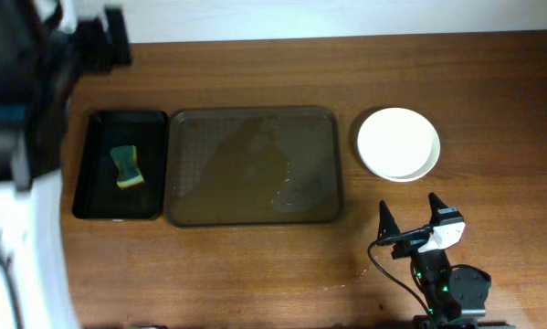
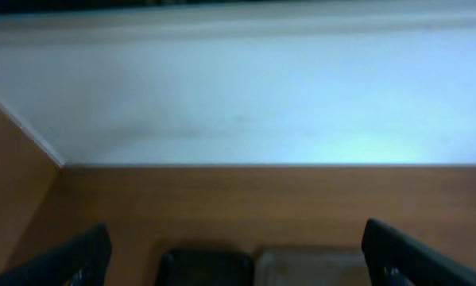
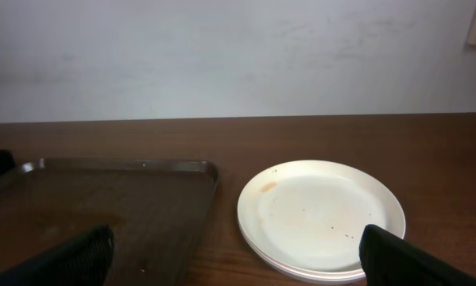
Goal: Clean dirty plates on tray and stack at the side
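The white plates (image 1: 399, 143) sit stacked on the table to the right of the brown tray (image 1: 253, 166). In the right wrist view the top plate (image 3: 321, 214) shows a small yellowish smear and dark specks; the tray (image 3: 102, 206) holds no plates and has wet marks. My right gripper (image 1: 410, 216) is open and empty, near the table's front edge, below the plates; its fingers also show in the right wrist view (image 3: 238, 256). My left gripper (image 2: 238, 254) is open and empty, raised at the far left, looking at the wall.
A smaller black tray (image 1: 120, 164) left of the brown tray holds a green and yellow sponge (image 1: 127, 167). The black tray (image 2: 204, 268) and the brown tray's corner (image 2: 309, 266) show in the left wrist view. The left arm's body fills the overhead left edge.
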Robot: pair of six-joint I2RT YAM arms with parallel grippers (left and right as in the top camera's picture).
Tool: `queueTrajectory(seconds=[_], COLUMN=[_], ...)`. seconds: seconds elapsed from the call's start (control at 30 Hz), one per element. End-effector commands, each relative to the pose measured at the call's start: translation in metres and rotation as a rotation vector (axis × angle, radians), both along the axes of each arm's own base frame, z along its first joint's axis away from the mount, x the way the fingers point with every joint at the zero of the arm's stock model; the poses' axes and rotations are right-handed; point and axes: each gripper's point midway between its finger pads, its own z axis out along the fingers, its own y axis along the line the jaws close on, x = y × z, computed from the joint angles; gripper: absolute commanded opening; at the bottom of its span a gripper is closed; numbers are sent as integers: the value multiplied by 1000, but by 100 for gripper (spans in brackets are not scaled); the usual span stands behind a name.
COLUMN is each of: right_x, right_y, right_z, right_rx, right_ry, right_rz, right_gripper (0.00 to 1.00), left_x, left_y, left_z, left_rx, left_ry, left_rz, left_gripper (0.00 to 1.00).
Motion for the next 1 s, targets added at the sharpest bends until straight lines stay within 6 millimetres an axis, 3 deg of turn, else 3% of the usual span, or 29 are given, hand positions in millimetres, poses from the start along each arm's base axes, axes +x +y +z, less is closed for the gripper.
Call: queueTrajectory(seconds=[0.0, 0.03, 0.13, 0.17, 0.23, 0.37, 0.6, 0.77, 0.97], right_x=[0, 0, 0, 0, 0, 0, 0, 0, 0], right_y=[2, 2, 2, 2, 2, 2, 2, 2, 2], right_z=[-2, -2, -2, -2, -2, -2, -2, -2, -2], right_rx=[-3, -3, -3, -3, -3, -3, -3, -3, -3], right_ry=[0, 1, 0, 1, 1, 1, 1, 1, 1], right_rz=[11, 11, 11, 11, 11, 11, 11, 11, 11], right_gripper=[99, 98, 98, 99, 98, 98, 98, 98, 98], left_x=[-31, -40, -73, -84, -101, -124, -149, -155, -157], left_y=[17, 20, 24, 23, 22, 19, 17, 16, 16], left_z=[-54, -68, -135, -167, -212, -268, -298, -311, -307], left_rx=[21, 21, 20, 21, 22, 28, 110, 146, 217], left_ry=[37, 32, 45, 49, 21, -69, -237, -282, -293], left_rz=[44, 53, 72, 74, 74, 75, 56, 50, 22], left_gripper=[99, 99, 99, 99, 99, 99, 99, 99, 99])
